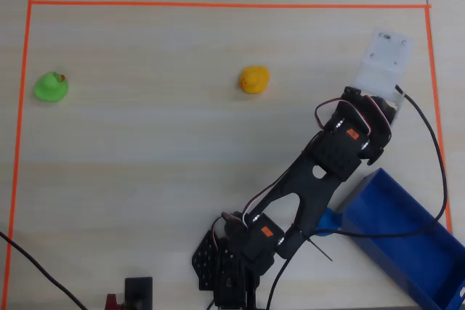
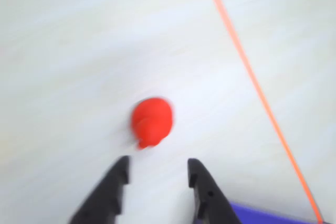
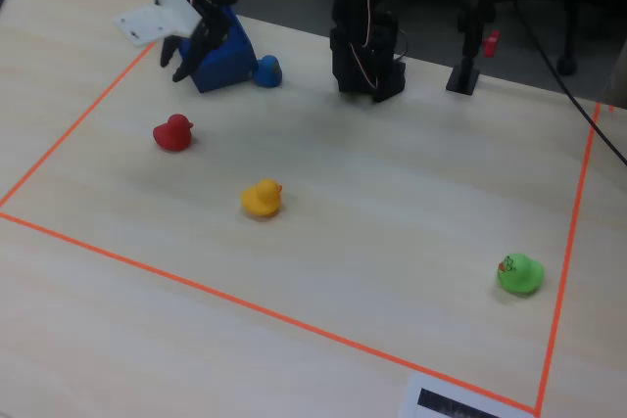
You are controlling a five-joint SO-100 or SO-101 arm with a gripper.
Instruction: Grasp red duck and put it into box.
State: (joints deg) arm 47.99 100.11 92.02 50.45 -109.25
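The red duck (image 2: 152, 121) sits on the pale wooden table just ahead of my gripper (image 2: 158, 162) in the wrist view. The jaws stand open and empty, with one black finger (image 2: 113, 187) on each side behind the duck, not touching it. In the fixed view the red duck (image 3: 173, 132) is near the left tape line and the gripper (image 3: 180, 64) hangs above and behind it. In the overhead view the duck is hidden under the white wrist mount (image 1: 383, 59). The blue box (image 1: 407, 245) lies at the lower right, and it also shows in the fixed view (image 3: 220, 51).
A yellow duck (image 1: 254, 79) and a green duck (image 1: 51, 87) sit on the table. A small blue duck (image 3: 266, 70) lies beside the box. Orange tape (image 2: 252, 77) borders the work area. The arm's base (image 3: 367, 56) stands at the far edge, with cables nearby.
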